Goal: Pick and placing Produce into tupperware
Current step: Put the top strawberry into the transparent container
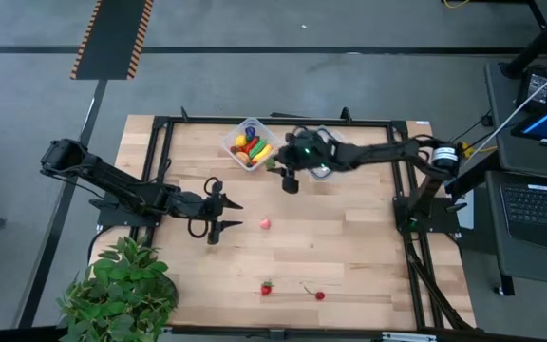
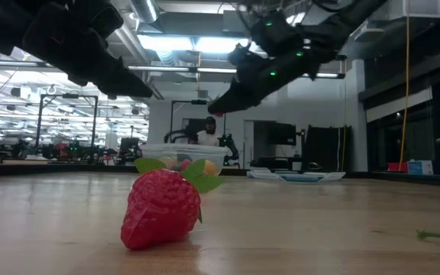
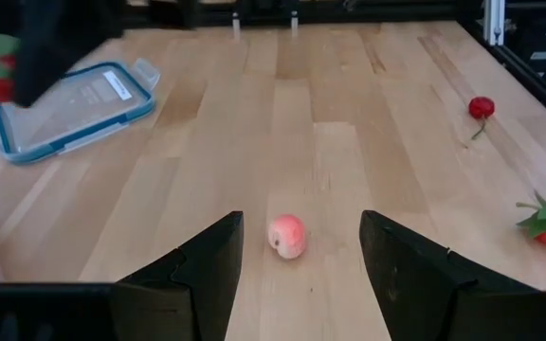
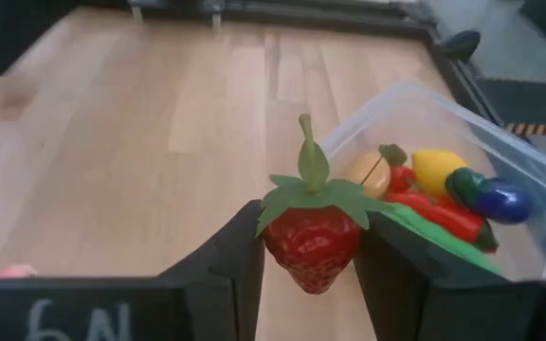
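The clear tupperware (image 1: 248,142) stands at the table's far middle with several coloured produce pieces in it (image 4: 444,185). My right gripper (image 1: 290,180) hovers just right of it, shut on a red strawberry (image 4: 311,242). My left gripper (image 1: 237,214) is open at the table's middle left, its fingers above the wood and just short of a small pink fruit (image 3: 288,235) that lies on the wood untouched. A second strawberry (image 1: 267,287) and a cherry (image 1: 319,295) lie near the front edge. My right gripper pinches the strawberry's red body by its two sides (image 4: 275,244) between the two fingers. The fingers come from the table's right, slanting down. The strawberry sits upright, green cap and stem (image 4: 311,170) up, lifted clear of the table beside the tub's wall.
The flat blue-rimmed lid (image 3: 74,109) lies on the table under my right arm, right of the tub. A potted plant (image 1: 122,285) stands at the near left corner. A black frame (image 1: 160,171) runs along the table's edges. Bare wood lies between the two grippers.
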You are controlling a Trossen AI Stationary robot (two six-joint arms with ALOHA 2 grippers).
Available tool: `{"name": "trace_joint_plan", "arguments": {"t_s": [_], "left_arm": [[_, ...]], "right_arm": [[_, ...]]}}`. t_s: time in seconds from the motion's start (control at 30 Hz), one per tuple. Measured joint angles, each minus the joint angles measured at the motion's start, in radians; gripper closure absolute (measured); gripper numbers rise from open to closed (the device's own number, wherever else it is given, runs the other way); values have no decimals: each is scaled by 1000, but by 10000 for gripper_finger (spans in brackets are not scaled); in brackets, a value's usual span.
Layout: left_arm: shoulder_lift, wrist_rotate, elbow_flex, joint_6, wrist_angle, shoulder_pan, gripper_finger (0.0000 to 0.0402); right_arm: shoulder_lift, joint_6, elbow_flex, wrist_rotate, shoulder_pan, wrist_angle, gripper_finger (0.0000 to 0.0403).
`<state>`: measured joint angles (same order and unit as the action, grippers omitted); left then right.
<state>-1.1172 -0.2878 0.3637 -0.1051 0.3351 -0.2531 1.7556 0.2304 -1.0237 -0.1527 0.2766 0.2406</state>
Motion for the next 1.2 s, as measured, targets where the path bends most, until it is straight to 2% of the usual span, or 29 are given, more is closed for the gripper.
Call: {"name": "trace_joint_plan", "arguments": {"t_s": [0.27, 0.47, 0.6, 0.77, 1.0, 1.2], "left_arm": [[0, 0, 0, 1, -9, 0, 195], [0, 0, 0, 1, -9, 0, 195], [0, 0, 0, 2, -10, 0, 195], [0, 0, 0, 2, -12, 0, 195], [0, 0, 0, 2, -13, 0, 195], [0, 0, 0, 3, -13, 0, 195]], "right_arm": [[141, 116, -326, -135, 87, -335, 264], [281, 175, -558, -168, 140, -561, 265], [375, 183, -681, -209, 172, -662, 265], [480, 199, -833, -209, 188, -736, 265], [579, 202, -987, -209, 190, -847, 265], [603, 174, -1004, -170, 199, -900, 265]]}}
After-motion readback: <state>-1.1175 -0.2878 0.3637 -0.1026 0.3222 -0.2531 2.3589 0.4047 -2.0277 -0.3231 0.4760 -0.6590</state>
